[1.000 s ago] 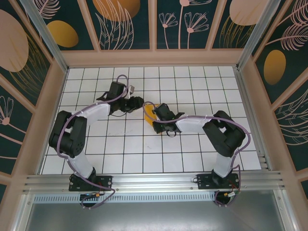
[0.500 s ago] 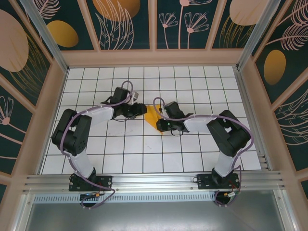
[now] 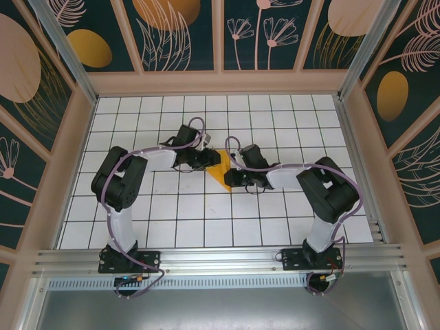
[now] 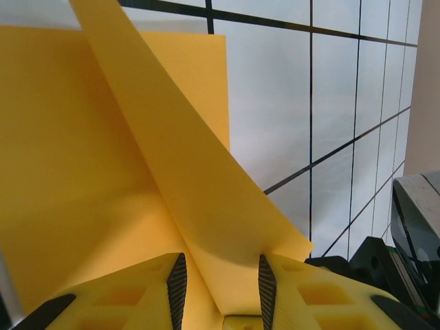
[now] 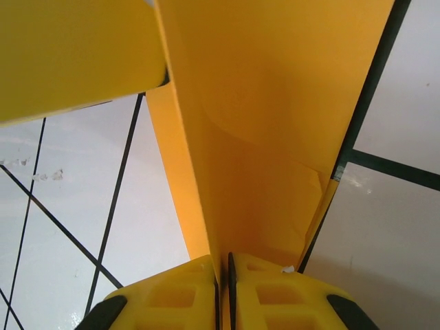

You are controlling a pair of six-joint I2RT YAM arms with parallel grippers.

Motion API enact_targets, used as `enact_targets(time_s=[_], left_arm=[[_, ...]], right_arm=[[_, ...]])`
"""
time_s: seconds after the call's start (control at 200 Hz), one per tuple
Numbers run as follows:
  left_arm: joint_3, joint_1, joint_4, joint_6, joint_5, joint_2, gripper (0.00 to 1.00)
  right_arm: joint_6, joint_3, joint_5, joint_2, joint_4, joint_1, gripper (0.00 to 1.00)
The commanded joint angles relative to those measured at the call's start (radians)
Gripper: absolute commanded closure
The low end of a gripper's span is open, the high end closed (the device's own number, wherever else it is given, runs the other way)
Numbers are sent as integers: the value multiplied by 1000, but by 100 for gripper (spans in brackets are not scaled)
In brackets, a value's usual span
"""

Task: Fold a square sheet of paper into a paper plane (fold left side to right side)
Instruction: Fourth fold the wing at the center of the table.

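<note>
The square sheet of paper (image 3: 219, 173), orange-yellow and partly folded, lies mid-table between my two grippers. My left gripper (image 3: 209, 159) reaches in from the left. In the left wrist view the left gripper (image 4: 221, 292) has its jaws apart, and a raised flap of the sheet (image 4: 172, 158) runs between the fingers (image 4: 266, 289) with a gap still showing. My right gripper (image 3: 231, 176) comes from the right. In the right wrist view the right gripper (image 5: 221, 282) is shut on a standing fold of the sheet (image 5: 275, 110). The paper plane is only partly folded.
The white gridded table (image 3: 179, 213) is boxed in by tan frame rails and dark floral wall panels (image 3: 182, 31). Both arm bases sit on the metal rail (image 3: 220, 260) at the near edge. The right arm's elbow (image 3: 330, 189) bulks to the right of the paper.
The left gripper has moved right up to the paper's left edge, and its jaws have narrowed around a flap. The right gripper has stayed almost in place while holding the paper.
</note>
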Motion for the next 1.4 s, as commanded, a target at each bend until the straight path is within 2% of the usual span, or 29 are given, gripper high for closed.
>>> enact_targets(time_s=[0.0,0.225,0.731,1.121,1.306,1.391], left_arm=[[33,-10,-7,-2,6,40,63],[44,-21,-11,-1,5,74,63],[63,-27,-103,32,-90,123,61],[71,-27,-137,40,-131,152,62],[73,-27,-143,43,-134,148,62],[73,-27,-144,43,-136,146,61]], right_arm=[[17,-17,-29,7,38,-10,85],[22,-24,-41,22,53,-18,85],[35,-7,-80,49,64,-28,81],[29,-7,-116,-31,22,-46,68],[26,-8,-178,-100,9,-82,58],[25,4,-199,-104,11,-140,57]])
